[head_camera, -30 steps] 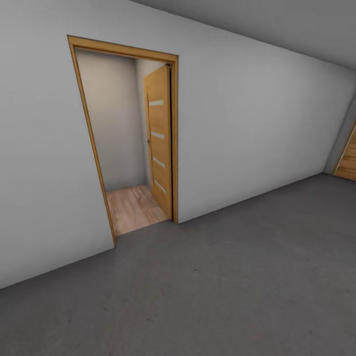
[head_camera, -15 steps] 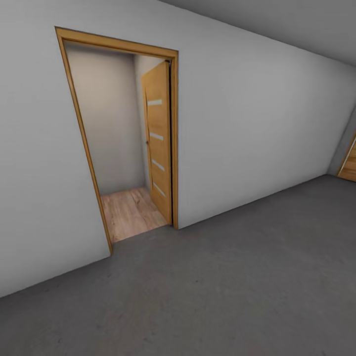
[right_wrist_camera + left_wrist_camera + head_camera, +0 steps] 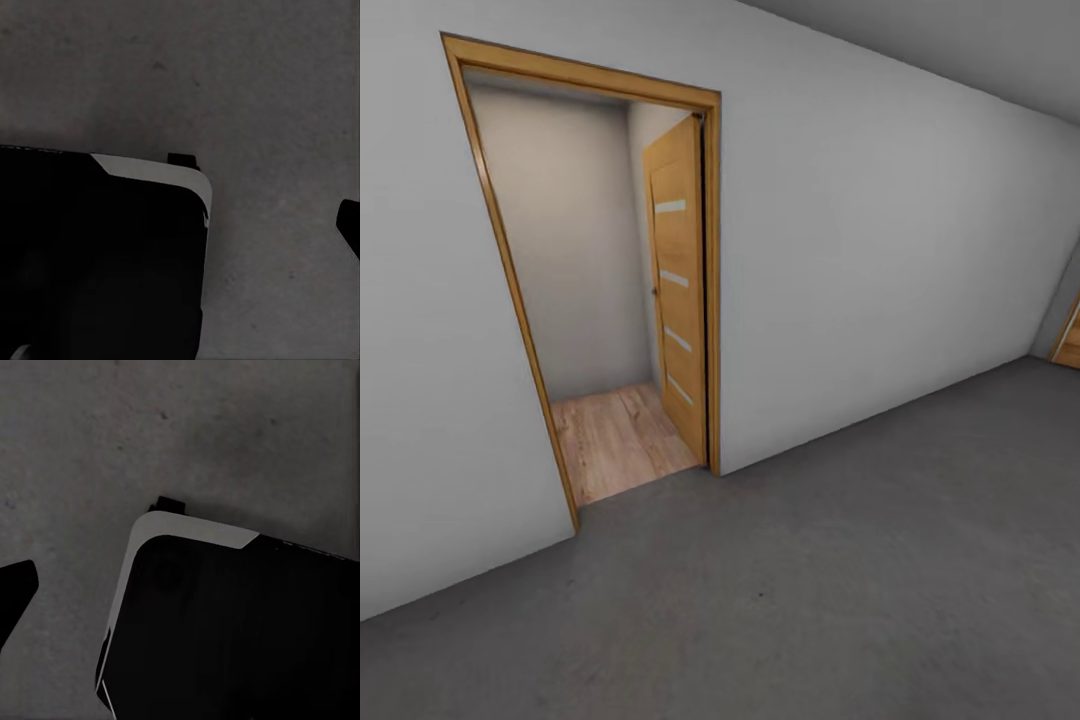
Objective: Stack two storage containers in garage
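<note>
The head view looks over the garage's dark grey concrete floor toward a plain white wall. At left, a wood-framed doorway opens onto light wood planks, with the wooden door swung inward; a second door's edge sits far right. Both wrist views look down at the same concrete beside the robot's dark base, with a black fingertip at each frame edge; I cannot tell how wide either gripper stands. No container is visible here. Since the earlier frames, the doorway looms larger and further left.
</note>
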`<state>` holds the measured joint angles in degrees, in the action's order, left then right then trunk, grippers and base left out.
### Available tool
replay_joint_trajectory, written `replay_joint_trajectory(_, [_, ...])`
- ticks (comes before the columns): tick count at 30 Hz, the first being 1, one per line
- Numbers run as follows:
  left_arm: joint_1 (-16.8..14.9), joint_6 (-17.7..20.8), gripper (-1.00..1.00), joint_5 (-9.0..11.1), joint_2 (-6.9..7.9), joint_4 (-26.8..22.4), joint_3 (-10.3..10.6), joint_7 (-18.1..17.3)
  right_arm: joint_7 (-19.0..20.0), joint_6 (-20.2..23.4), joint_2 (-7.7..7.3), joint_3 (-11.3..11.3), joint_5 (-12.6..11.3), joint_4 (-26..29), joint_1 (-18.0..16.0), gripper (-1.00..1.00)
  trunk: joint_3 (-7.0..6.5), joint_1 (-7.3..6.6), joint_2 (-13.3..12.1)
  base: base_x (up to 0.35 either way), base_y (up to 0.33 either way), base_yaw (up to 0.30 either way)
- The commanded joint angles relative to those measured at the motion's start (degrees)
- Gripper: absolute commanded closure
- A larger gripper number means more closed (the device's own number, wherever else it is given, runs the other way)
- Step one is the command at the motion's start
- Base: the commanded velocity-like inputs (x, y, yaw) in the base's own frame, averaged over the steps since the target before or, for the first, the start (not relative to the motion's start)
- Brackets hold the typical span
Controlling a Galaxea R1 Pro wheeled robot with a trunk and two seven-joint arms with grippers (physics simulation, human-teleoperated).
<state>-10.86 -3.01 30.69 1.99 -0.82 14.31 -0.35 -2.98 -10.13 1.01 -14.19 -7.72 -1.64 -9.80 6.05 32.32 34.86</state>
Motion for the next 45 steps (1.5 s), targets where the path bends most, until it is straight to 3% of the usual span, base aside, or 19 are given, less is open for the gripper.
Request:
replay_joint_trajectory(1, [-0.04, -0.15, -1.00, 0.51, 0.01, 0.03, 0.48, -0.05, -0.10, -0.32, 0.04, -0.49, -0.60, -0.18, -0.07, -1.00, 0.10, 0.05, 0.08, 0.314, 0.000, 0.000])
replay_joint_trajectory(27, [-0.04, -0.07, -1.00, 0.52, -0.14, 0.16, 0.46, 0.00, -0.62, -0.37, -0.01, -0.49, -0.22, -0.14, -0.06, -1.00, 0.10, 0.05, 0.08, 0.321, 0.000, 0.002])
replay_joint_trajectory(45, [-0.04, -0.07, -1.00, 0.45, -0.14, 0.15, 0.46, 0.03, -0.71, -0.42, -0.13, -0.58, -0.06, -0.11, -0.09, -1.00, 0.10, 0.05, 0.08, 0.321, 0.000, 0.218])
